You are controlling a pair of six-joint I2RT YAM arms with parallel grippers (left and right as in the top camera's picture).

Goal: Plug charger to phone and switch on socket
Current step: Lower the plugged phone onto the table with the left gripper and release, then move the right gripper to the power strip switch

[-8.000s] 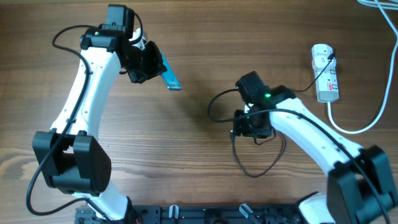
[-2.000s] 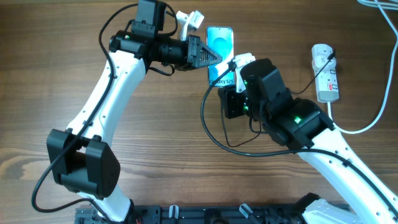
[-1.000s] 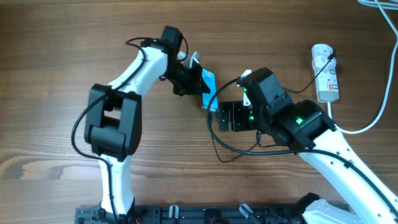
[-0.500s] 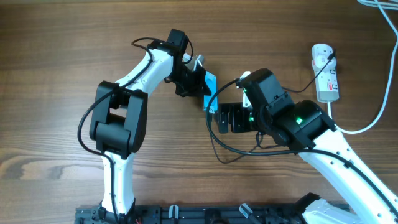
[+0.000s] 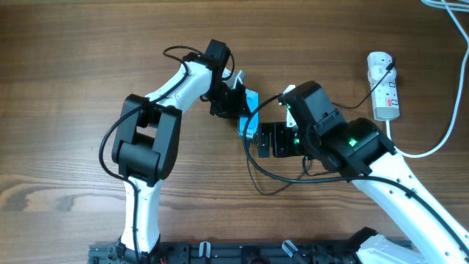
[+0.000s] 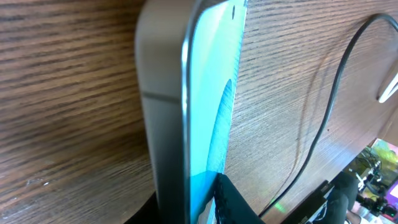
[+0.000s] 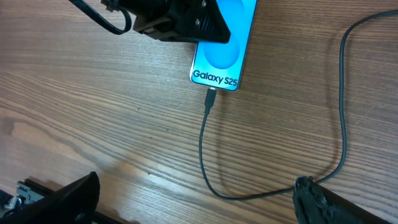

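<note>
Overhead: the left hand [image 5: 237, 105] is letting go of the phone [image 5: 250, 111] mid-counter, nearer the far edge. The socket [image 5: 382, 86] lies untouched by the far right corner.

Left wrist: the phone stands on edge over brown wooden counter [image 6: 74, 93].

Right wrist: the charger [image 7: 202, 146] tip meets the phone's bottom edge and looks plugged in. The right hand [image 7: 193, 190] is spread and empty. I'd say only the switching is left.

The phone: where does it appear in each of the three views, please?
Overhead: the phone is near the centre.
Left wrist: it fills the middle, seen edge-on.
Right wrist: top centre, screen facing the camera.
Shared landmark: the charger, a thin black cable beside it.
</note>
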